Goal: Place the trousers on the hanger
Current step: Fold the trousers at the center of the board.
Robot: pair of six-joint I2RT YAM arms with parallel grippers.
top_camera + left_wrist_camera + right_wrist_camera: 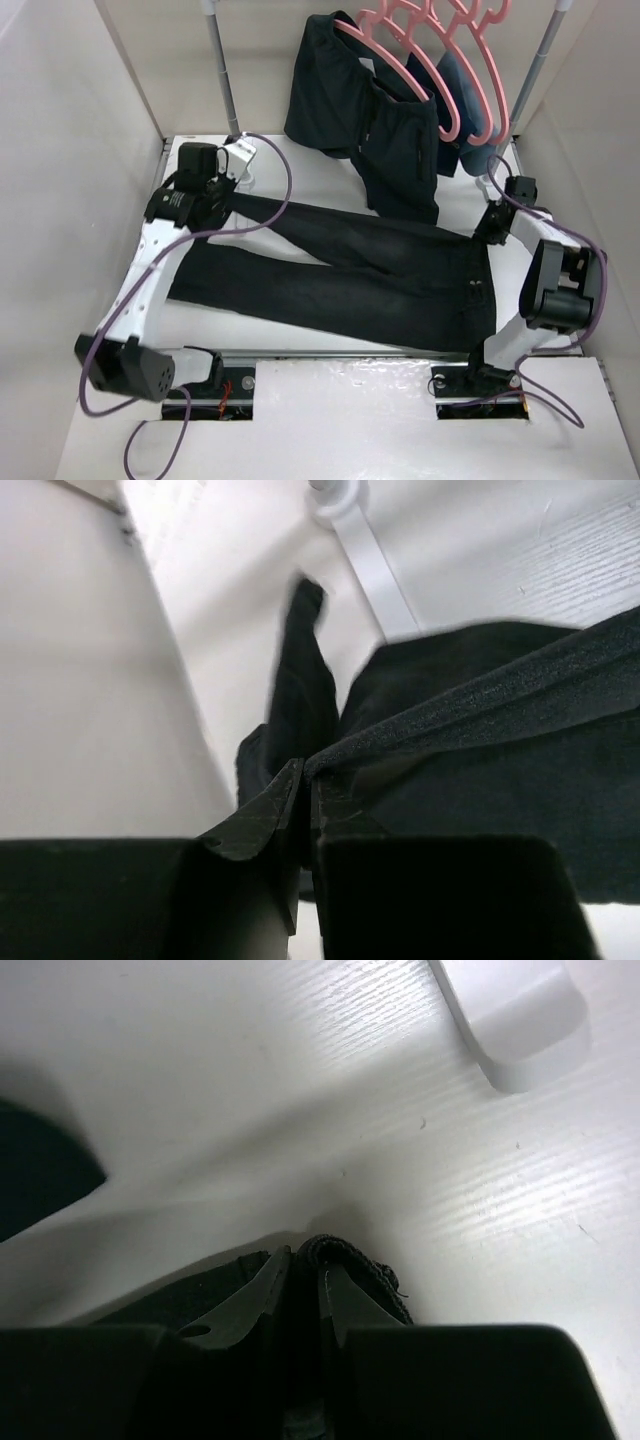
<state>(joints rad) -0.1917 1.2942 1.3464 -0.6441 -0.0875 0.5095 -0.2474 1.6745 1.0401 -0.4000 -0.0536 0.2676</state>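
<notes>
The trousers (340, 270), long faded-black denim with two full legs, lie mostly on the white table (300, 185) in front of the white-posted clothes rail (226, 90), reaching from below its left post to below its right.

The left gripper (218, 195), by the rail's left foot, has its fingers pressed together on a leg hem. The right gripper (497, 218), by the rail's right foot, pinches the far corner of the waistband, its fingers nearly meeting on a fold.

Both holds look shallow, right at the cloth's edge. I judge the lift should be slow and level, both arms rising together so the fabric stays taut without slipping free.

Room is tight. The pale enclosure walls (70, 150) flank both posts. The thin pink plastic hangers (447, 118) on the rail carry a short black garment (370, 110), which hangs low over the trousers' middle. The open space lies on the near side of the rail.
</notes>
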